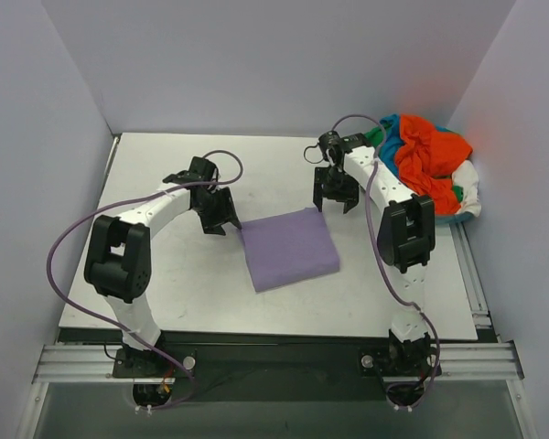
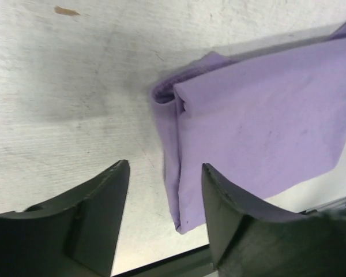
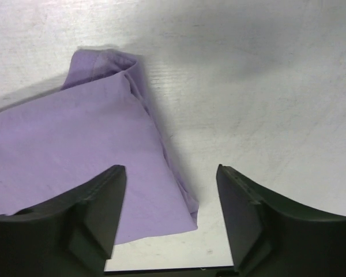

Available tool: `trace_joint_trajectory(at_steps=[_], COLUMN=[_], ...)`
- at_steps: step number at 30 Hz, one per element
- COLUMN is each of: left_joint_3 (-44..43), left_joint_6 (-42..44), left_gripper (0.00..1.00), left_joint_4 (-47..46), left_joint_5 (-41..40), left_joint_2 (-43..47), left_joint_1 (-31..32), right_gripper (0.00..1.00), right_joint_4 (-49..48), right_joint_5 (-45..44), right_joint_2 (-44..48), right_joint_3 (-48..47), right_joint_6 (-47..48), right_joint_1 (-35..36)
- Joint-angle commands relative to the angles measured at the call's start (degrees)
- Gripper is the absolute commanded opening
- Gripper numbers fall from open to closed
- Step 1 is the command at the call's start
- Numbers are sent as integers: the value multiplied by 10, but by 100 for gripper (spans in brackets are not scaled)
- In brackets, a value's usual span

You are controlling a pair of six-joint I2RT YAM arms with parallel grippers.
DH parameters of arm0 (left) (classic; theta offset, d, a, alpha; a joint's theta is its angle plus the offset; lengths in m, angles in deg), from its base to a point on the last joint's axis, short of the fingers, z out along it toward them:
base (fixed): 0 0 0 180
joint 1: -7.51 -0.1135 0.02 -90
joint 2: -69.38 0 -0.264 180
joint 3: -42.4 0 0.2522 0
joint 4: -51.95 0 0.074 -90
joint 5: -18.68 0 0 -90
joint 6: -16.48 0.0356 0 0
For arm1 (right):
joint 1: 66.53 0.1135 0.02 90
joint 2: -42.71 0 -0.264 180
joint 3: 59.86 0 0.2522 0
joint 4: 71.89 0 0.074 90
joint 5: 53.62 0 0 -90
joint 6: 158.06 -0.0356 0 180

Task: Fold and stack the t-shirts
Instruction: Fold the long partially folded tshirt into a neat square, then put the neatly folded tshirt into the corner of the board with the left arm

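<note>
The plain lavender-purple cloth t-shirt (image 1: 288,249) lies folded into a compact, slightly skewed rectangle near the middle of the white bench (image 1: 165,283), between the two arms. The left claw (image 1: 218,212) hovers just beside its far left corner and the right claw (image 1: 337,195) just beside its far right corner. Both stand wide, with nothing between the fingers. Set at the two far corners and clear of the cloth, they suggest that this fold is done or nearly so.

The shirt's top face is smooth. In the wrist views the layers show at the edges: the left corner is rolled and a little bunched, and along the right edge a lip of under-layer pokes out.

The crumpled heap of orange-red, green, teal-blue and white t-shirts (image 1: 428,163) sits unfolded at the bench's far right corner, well apart from the folded one.
</note>
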Motion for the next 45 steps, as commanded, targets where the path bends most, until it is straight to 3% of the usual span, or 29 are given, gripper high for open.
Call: trace_joint_trajectory(at_steps=[1,9,21,27,37,41,42,44,45], left_joint_3=[-4,95,255,274,257,245,241,231,219], left_joint_6=[11,-1,-62,-76,-81,-82,-79,-74,-66], left_gripper=[64,68,70,71,70,57,46,39,29], left_joint_4=[-5,-117,-341,-411,-416,-405,-398,-365,-357], left_joint_5=[-20,58,135,129,108,103,99,85,81], left_joint_2=[25,81,88,64,14,-5,-6,-11,-13], left_joint_1=[-6,-5,-2,-2,12,17,18,19,19], right_gripper=[66,68,67,67,67,67,67,67,67], right_joint_4=[28,8,-83,-89,-92,-92,-92,-92,-91], right_joint_5=[-14,25,94,94,95,95,97,98,99], right_joint_2=[25,108,246,289,342,345,347,348,349], right_joint_3=[-21,26,251,295,337,338,337,336,336], right_joint_6=[21,42,-17,-28,-37,-38,-37,-35,-34], right_joint_1=[-7,4,50,58,58,58,57,56,56])
